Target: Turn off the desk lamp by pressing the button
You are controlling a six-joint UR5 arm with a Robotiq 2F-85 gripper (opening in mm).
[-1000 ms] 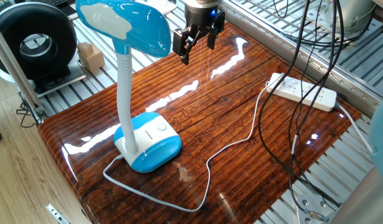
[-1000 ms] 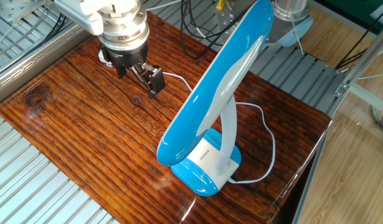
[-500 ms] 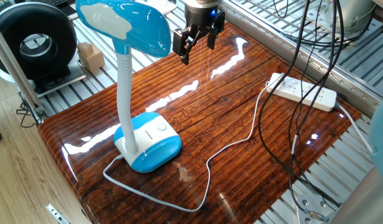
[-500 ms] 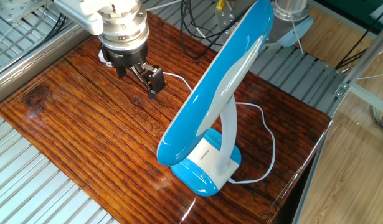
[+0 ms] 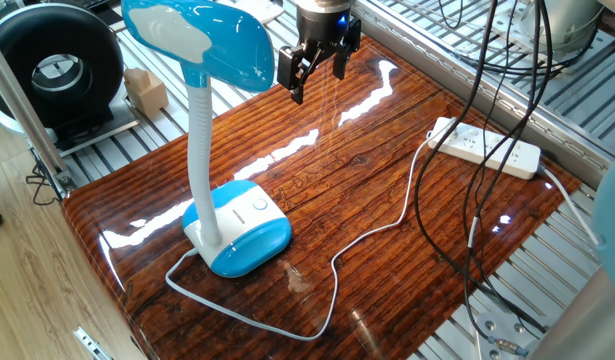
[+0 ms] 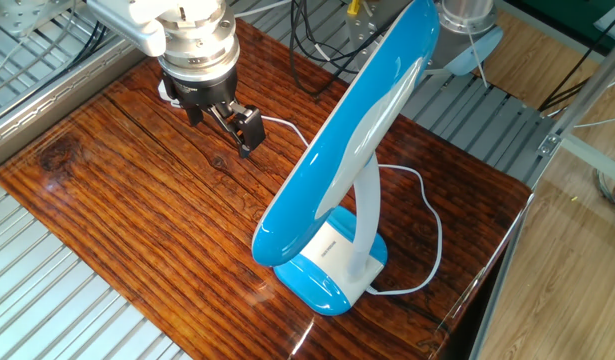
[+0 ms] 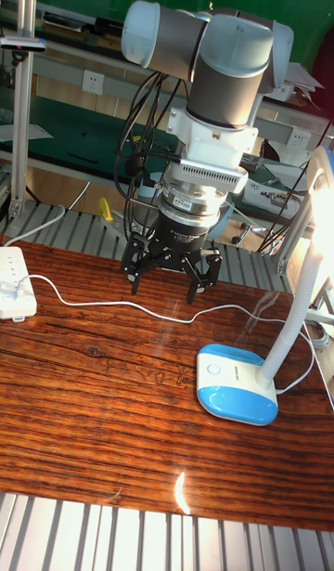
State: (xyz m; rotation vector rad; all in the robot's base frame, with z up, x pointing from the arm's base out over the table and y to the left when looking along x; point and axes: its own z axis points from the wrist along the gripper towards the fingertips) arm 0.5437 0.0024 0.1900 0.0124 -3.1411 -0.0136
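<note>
Fingers spread apart and empty, above table, desk lamp nearby, button untouched

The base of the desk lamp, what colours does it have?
The base is white across the middle and blue on both sides, clearest in one fixed view.

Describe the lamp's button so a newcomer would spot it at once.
On the wooden table stands a blue desk lamp. Its rounded base has a white band across the middle; opposite the neck sits the button, the only small ringed circle there.
</note>
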